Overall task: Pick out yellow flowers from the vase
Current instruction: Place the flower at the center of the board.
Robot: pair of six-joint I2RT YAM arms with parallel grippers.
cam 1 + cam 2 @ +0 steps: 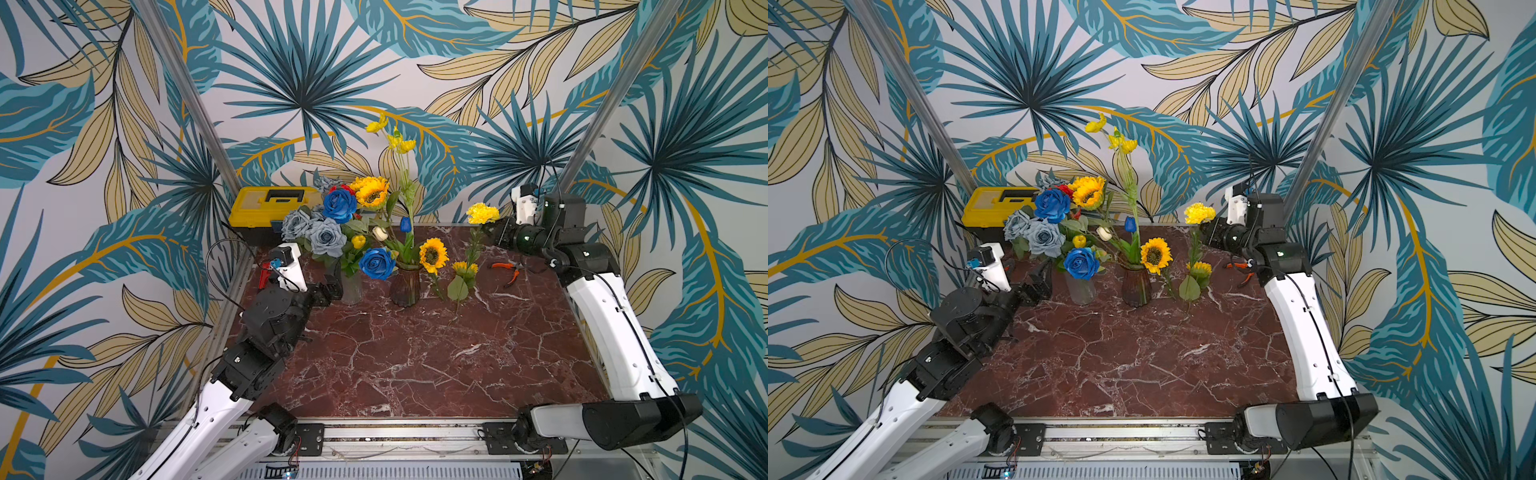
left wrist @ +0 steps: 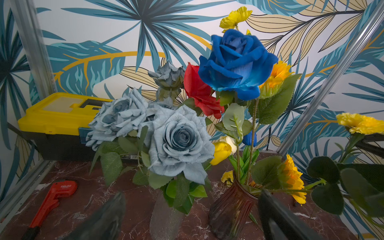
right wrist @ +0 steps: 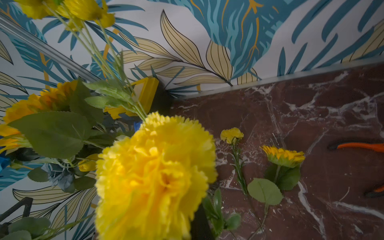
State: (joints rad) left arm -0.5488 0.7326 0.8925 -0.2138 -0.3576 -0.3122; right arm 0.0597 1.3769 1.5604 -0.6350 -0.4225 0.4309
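A round yellow pompom flower on a green leafy stem [image 1: 482, 213] is held aloft by the right gripper [image 1: 498, 232], whose fingers are closed on the stem just under the head. It hangs to the right of the dark ribbed glass vase [image 1: 405, 286], out of it and above the red-brown marble tabletop [image 1: 415, 353]. The step in hand is judged to be the laying-down of this stem beside the small sunflower [image 3: 283, 155] and the smaller yellow pompom [image 3: 231, 135] that lie flat on the marble. It is best done if the flower is carried clear of the vase foliage, lowered until the stem's length rests on the marble, and only then released. The orange-handled pliers [image 1: 509, 270] nearby should be avoided. The left gripper [image 1: 332, 291] is spread wide and empty, held high near the frosted clear glass vase [image 1: 351, 286] of blue, grey and red roses; from there it could be lowered to brace a vase for later pulls. More yellow is left to be drawn: a large sunflower [image 1: 372, 192] above the roses, another sunflower [image 1: 432, 254] at the dark vase's rim, tall poppy-like blooms [image 1: 395, 139] and a yellow bud [image 1: 358, 241].
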